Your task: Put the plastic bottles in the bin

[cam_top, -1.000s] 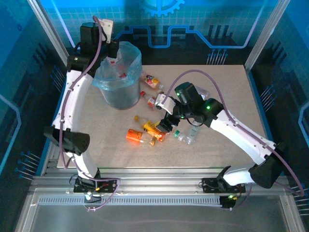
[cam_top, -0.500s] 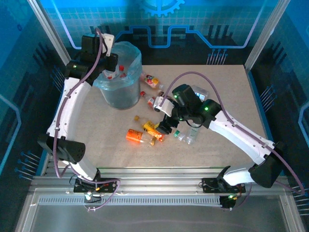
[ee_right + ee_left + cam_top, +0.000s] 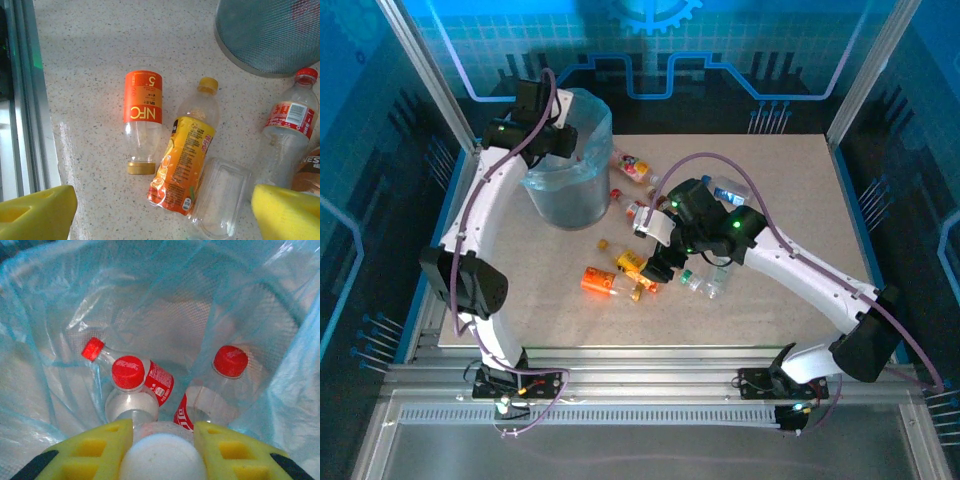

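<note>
My left gripper (image 3: pixel 162 432) pinches a bottle (image 3: pixel 162 462) over the bin (image 3: pixel 50 340), I'd release next; right gripper (image 3: pixel 165 205), wide, hovers above yellow-labelled bottle (image 3: pixel 187 160).

Blue light from the backdrop (image 3: pixel 650 60) tints the overhead view; the table (image 3: pixel 790 190) is evenly lit, its shadows soft and short. In the left wrist view the bin's liner (image 3: pixel 240 300) shows white glare streaks, and the yellow pads (image 3: pixel 95 450) and gripped bottle (image 3: pixel 162 462) are blurred. The right wrist view is bright and sharp, its pads (image 3: pixel 35 212) soft.
</note>
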Available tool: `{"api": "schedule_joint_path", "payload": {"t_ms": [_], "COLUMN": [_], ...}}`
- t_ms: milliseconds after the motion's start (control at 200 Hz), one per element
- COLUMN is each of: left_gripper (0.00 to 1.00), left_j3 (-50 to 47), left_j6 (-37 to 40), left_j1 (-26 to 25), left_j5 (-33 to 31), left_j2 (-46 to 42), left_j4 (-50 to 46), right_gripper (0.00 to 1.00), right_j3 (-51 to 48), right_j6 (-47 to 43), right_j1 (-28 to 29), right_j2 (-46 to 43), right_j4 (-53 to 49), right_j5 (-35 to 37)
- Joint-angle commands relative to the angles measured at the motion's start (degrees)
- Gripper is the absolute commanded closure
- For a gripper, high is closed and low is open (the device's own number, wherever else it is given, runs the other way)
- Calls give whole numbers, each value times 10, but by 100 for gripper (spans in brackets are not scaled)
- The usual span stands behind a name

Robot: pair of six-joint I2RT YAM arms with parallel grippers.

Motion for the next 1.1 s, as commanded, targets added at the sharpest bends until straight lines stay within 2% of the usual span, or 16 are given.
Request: {"api": "schedule_joint_path", "payload": {"t_ms": [0,255,575,680,770,840,1095], "left_gripper": [100,99,91,81,58,47,30], "left_j3": [-31,-82,-104,-90,-75,-56,5], "left_j6": [-18,-36,-39,-42,-47,-51,-73], "left_j1": [11,38,52,55,55,55,55], "left_j5": [19,32,59,70,75,81,109], "left_j2": [9,23,37,38,29,20,-39], "left_j4": [-5,22,41,32,29,24,10], "right_gripper": [9,8,8,9,9,9,9], "right_j3": [-1,0,18,26,31,36,48], "right_j6": [-10,-16,-16,-14,-10,-8,-1], "right_j1": [7,8,8,10,10,11,12], "right_j2": [2,15,32,34,29,24,5], "right_j4": [-13,-15,-21,-26,-25,-23,-24], "right_j5": [7,8,5,7,7,5,12]}}
